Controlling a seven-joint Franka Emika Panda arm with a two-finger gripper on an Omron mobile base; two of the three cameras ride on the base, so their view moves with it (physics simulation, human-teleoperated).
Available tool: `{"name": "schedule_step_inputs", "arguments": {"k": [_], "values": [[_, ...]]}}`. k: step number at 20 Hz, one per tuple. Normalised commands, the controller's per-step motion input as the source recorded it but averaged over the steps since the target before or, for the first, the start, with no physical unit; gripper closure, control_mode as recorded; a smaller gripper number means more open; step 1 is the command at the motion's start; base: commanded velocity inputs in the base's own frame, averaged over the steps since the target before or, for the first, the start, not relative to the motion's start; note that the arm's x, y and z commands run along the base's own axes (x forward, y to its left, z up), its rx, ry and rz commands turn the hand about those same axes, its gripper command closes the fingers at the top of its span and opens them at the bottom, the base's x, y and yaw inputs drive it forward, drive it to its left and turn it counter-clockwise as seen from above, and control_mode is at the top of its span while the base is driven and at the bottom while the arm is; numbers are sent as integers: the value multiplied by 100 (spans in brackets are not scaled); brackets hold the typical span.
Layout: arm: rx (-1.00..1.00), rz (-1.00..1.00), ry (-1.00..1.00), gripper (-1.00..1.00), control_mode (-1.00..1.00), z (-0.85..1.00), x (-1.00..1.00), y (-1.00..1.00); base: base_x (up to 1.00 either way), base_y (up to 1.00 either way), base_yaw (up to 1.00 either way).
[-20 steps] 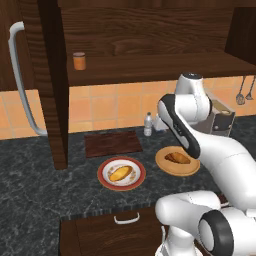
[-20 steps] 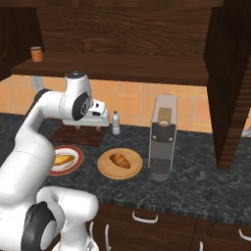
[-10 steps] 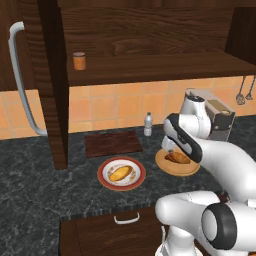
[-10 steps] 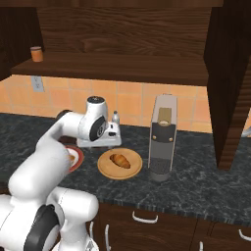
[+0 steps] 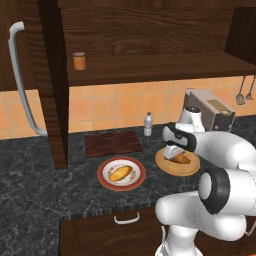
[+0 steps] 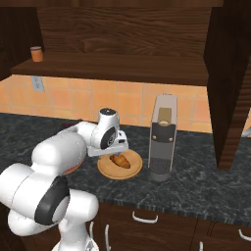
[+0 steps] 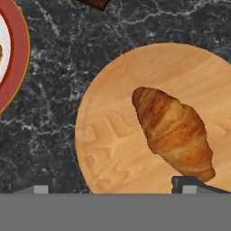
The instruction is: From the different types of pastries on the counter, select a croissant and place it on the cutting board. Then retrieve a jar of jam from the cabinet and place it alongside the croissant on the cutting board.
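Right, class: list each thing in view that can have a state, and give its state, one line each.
Gripper: open, over the croissant.
Croissant: lying on the tan plate, not gripped.
Board: bare.
Jar: upright on the cabinet shelf, lid on.
Cabinet: door open.
Bottle: upright, capped.

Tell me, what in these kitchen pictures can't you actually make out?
- Croissant: in the left base view the arm covers part of it.
- Red-rimmed plate: cut off by the hand view's left edge.
- Jar of jam: too small to read in the right base view.
- Small bottle: contents too small to tell.
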Motion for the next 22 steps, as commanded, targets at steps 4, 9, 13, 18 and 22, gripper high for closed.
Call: {"name": "schedule_step_inputs", "arguments": {"k": [4, 9, 13, 18, 22], "values": [[0, 7, 7, -100, -100, -24, 39, -24, 0, 0, 0], [0, 9, 9, -100, -100, -44, 34, -17, 0, 0, 0], [0, 7, 1, -100, -100, -9, 30, -20, 0, 0, 0], [0, 5, 4, -100, -100, -18, 20, -7, 0, 0, 0], [0, 9, 0, -100, -100, -59, -3, -3, 0, 0, 0]]}}
